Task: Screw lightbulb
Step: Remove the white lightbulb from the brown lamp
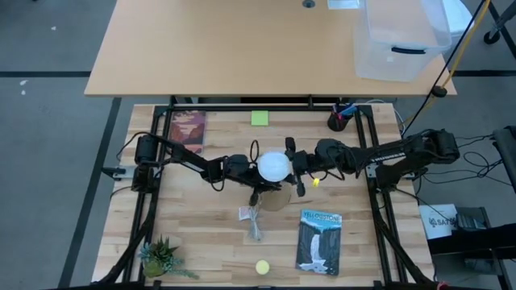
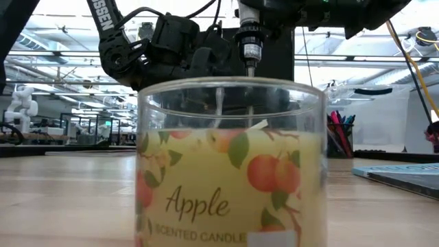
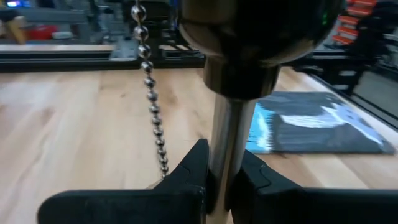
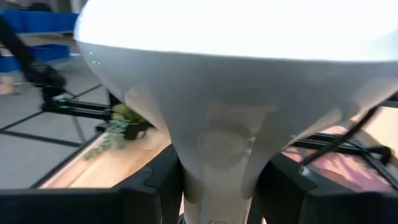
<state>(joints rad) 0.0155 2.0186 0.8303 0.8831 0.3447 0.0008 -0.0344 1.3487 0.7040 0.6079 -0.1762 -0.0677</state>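
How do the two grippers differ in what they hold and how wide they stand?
The left gripper is shut on a thin metal stem under a dark socket, fingers almost together. The right gripper is shut on the lightbulb at its tapering neck, fingers set wider apart. Both meet at the middle of the table, with the bulb above the stem.

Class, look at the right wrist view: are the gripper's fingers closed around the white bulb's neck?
Yes: the right gripper has its dark fingers pressed against both sides of the lightbulb neck.
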